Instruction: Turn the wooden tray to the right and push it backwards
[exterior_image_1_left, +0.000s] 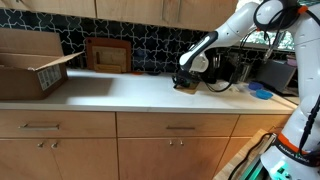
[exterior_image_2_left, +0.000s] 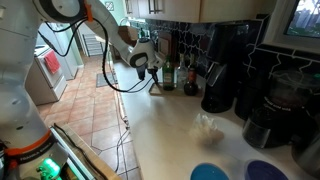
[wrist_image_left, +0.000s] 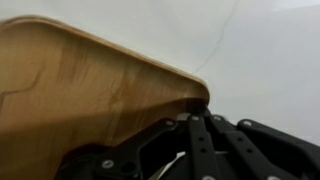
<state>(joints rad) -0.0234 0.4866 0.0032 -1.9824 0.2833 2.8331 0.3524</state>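
White countertop (exterior_image_1_left: 120, 95) carries the small, shallow, light-tan wooden tray (exterior_image_1_left: 186, 87), well apart from the big cardboard box (exterior_image_1_left: 30, 65). In the wrist view the tray spreads ahead of my black two-finger gripper (wrist_image_left: 197, 122), with its rounded corner at the fingertips. The jaws are closed together, gripping nothing, so I judge the turn starts with a push at that corner.

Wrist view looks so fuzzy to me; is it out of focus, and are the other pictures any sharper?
Wrist view: the close tray is soft and unfocused; the dark tool at its edge is slightly crisper. In an exterior view the counter is unevenly lit, a soft shadow beside the box. In an exterior view the window glares, the coffee makers look dark.
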